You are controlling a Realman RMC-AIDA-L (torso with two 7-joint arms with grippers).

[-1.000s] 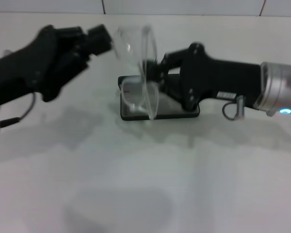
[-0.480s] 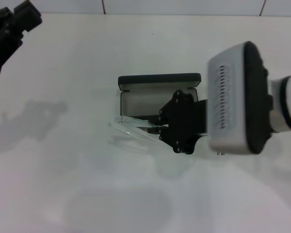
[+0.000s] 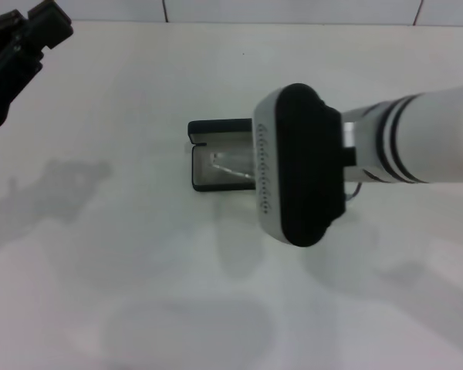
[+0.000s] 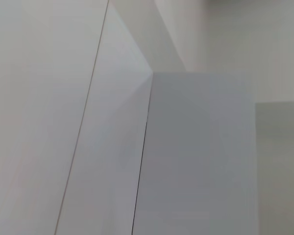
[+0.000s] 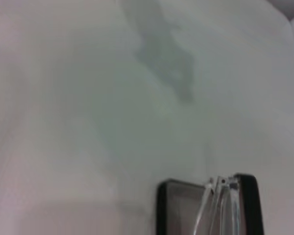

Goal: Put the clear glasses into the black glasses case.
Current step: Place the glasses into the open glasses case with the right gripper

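Observation:
The black glasses case [image 3: 208, 129] lies open near the table's middle, grey lining showing. Inside it I see part of the clear glasses [image 3: 233, 164], one thin temple crossing the lining. My right arm's white and black wrist housing [image 3: 301, 166] hangs directly over the right half of the case and hides the right gripper. The right wrist view shows the black glasses case [image 5: 162, 208] with the clear glasses [image 5: 220, 203] standing in it. My left gripper [image 3: 31, 23] is parked at the far left back corner, well away from the case.
The white table [image 3: 139, 270] spreads around the case, with soft shadows on it. A tiled wall edge [image 3: 163, 11] runs along the back. The left wrist view shows only white wall panels [image 4: 196, 156].
The right arm has come down over the case. The clear glasses went from above the case into it. The left arm has moved away to the left.

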